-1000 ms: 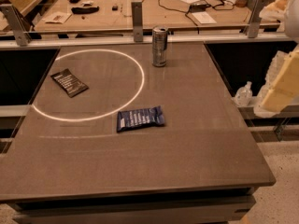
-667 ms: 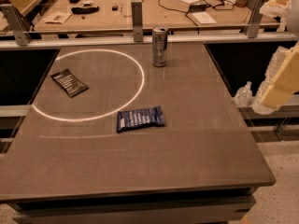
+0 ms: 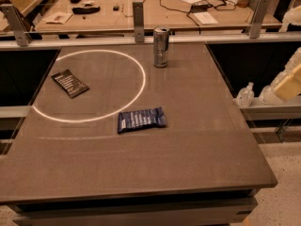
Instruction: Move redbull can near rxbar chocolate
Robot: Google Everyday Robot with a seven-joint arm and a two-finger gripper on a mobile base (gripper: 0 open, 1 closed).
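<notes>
The redbull can (image 3: pixel 161 47) stands upright at the far middle of the dark table (image 3: pixel 197 154), just outside a white circle drawn on the top. The rxbar chocolate (image 3: pixel 69 83), a flat black wrapper with white text, lies inside the circle at its left side. The can is well to the right of it and farther back. My gripper (image 3: pixel 289 83) shows only as a pale shape at the right edge of the view, beyond the table's right side and far from the can. It holds nothing that I can see.
A blue wrapper (image 3: pixel 141 119) lies near the table's middle, at the lower right of the circle. A metal rail with posts (image 3: pixel 138 15) runs along the far edge. Small bottles (image 3: pixel 245 96) stand on a ledge to the right. A cluttered bench lies behind.
The pale arm shape at the right has drawn back toward the view's edge, and less of it shows. The can and both wrappers have not moved.
</notes>
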